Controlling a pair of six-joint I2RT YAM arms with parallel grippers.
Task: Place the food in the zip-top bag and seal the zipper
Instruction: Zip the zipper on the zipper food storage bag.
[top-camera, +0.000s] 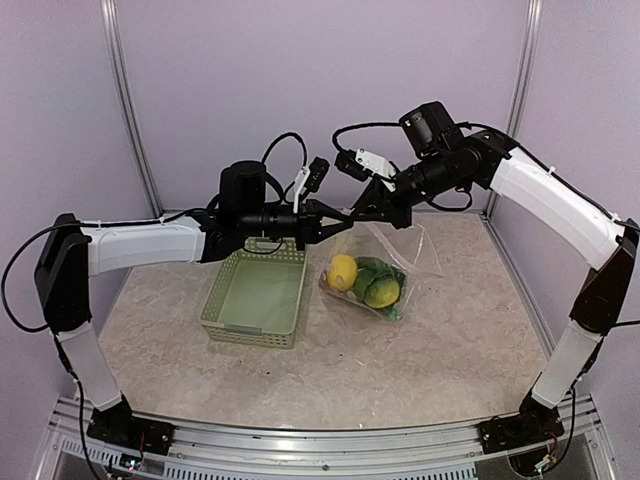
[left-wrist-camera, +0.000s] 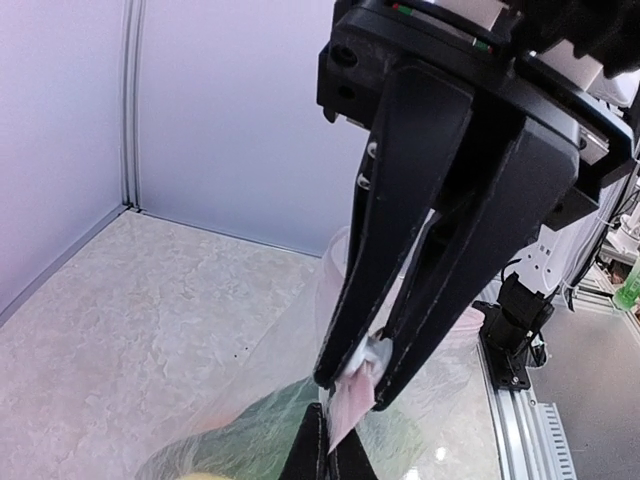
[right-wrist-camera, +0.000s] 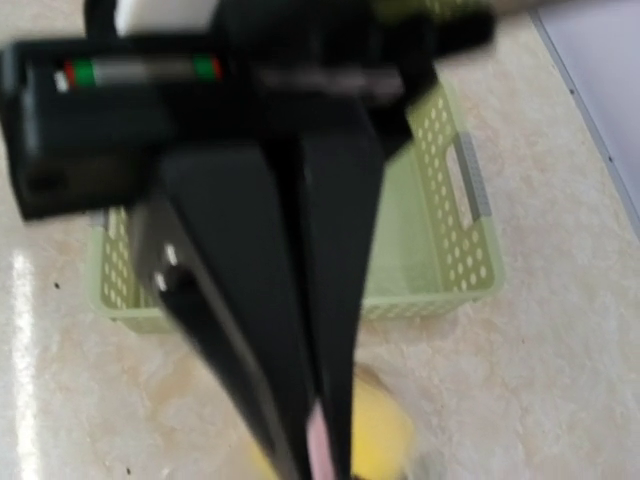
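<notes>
Pinching the zipper (left-wrist-camera: 350, 402) from both sides: left hand (top-camera: 335, 224) and right hand (top-camera: 355, 213) each clamped on it, fingertips nearly meeting. Below hangs the zip-top bag (top-camera: 408, 252), bottom on counter (top-camera: 430, 350), food (top-camera: 366, 280) inside, just right of basket (top-camera: 255, 300).

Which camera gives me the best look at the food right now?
Top external: the food, yellow and green pieces, shows whole through the zip-top bag. Left wrist catches only a green-yellow sliver at its bottom edge; right wrist is blurred, one yellow blob.
</notes>
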